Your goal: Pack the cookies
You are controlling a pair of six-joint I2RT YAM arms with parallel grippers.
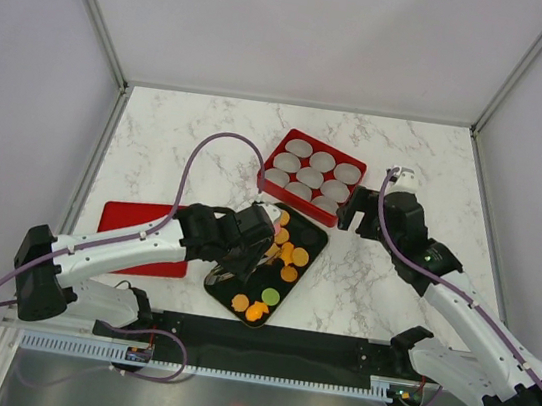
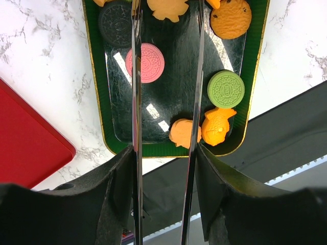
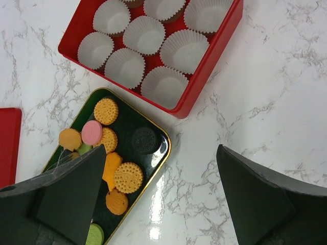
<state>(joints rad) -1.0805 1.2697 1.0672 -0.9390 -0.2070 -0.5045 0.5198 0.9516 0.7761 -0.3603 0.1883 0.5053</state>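
Cookies (image 3: pixel 127 177), mostly orange with some pink (image 2: pixel 151 62), green (image 2: pixel 226 89) and dark ones (image 2: pixel 115 23), lie flat on a dark tray (image 2: pixel 171 76) with a green and gold rim, set on the marble tabletop (image 1: pixel 190 131) near its front edge. Just beyond the tray's far end stands a red box (image 3: pixel 212 51) filled with white pleated paper cups (image 3: pixel 145 34), and a flat red panel (image 1: pixel 123 215) lies to the left, partly under the left arm. The left gripper (image 1: pixel 259 230) hangs over the tray with its two long thin fingers (image 2: pixel 135 102) parallel and apart, dark tray surface showing between them. One finger crosses a pink cookie's edge, the other an orange one. Their tips run out of the wrist view, and nothing shows pinched between them. The right gripper (image 1: pixel 354 211) hovers beside the box's near right side, its fingers (image 3: pixel 76 194) spread wide around nothing.
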